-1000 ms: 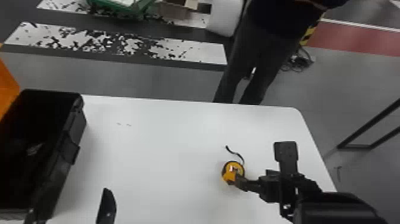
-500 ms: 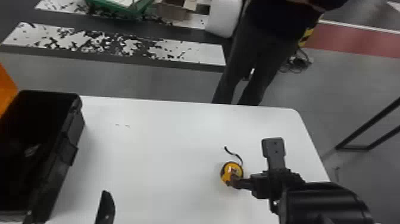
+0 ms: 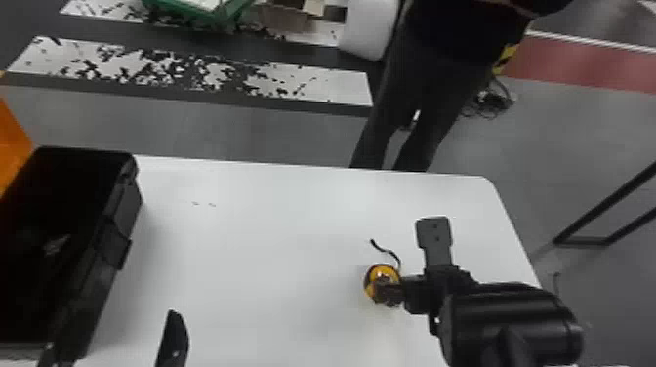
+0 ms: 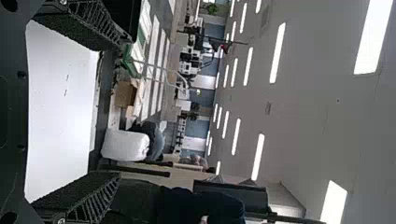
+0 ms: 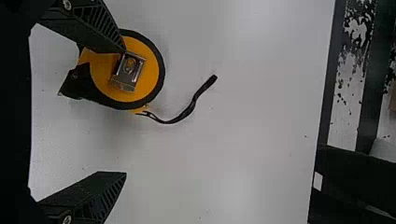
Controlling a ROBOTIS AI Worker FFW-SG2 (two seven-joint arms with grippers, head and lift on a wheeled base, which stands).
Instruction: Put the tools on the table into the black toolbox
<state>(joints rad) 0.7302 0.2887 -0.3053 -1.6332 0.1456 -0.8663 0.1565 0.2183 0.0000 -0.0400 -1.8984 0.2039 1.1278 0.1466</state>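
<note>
The yellow-and-black tape measure (image 3: 380,283) lies on the white table with its black strap on the far side. My right gripper (image 3: 415,293) is low at its right, one finger over its near part. In the right wrist view the right gripper (image 5: 125,111) is open; one fingertip overlaps the tape measure (image 5: 148,70) near its metal clip, while the other is over bare table. At the left stands the black toolbox (image 3: 113,239), its lid raised. My left gripper (image 3: 110,349), near the toolbox's front corner, is open and holds nothing; in the left wrist view the left gripper (image 4: 123,108) has its fingers wide apart.
The white table (image 3: 254,244) extends between the toolbox and the tape measure. A small light item (image 3: 56,244) lies inside the toolbox. A person stands beyond the table's far edge. A black metal frame (image 3: 605,210) is on the floor at the right.
My right arm has shifted left, bringing the gripper's body closer to the tape measure. The tape measure, toolbox and left gripper have stayed about where they were.
</note>
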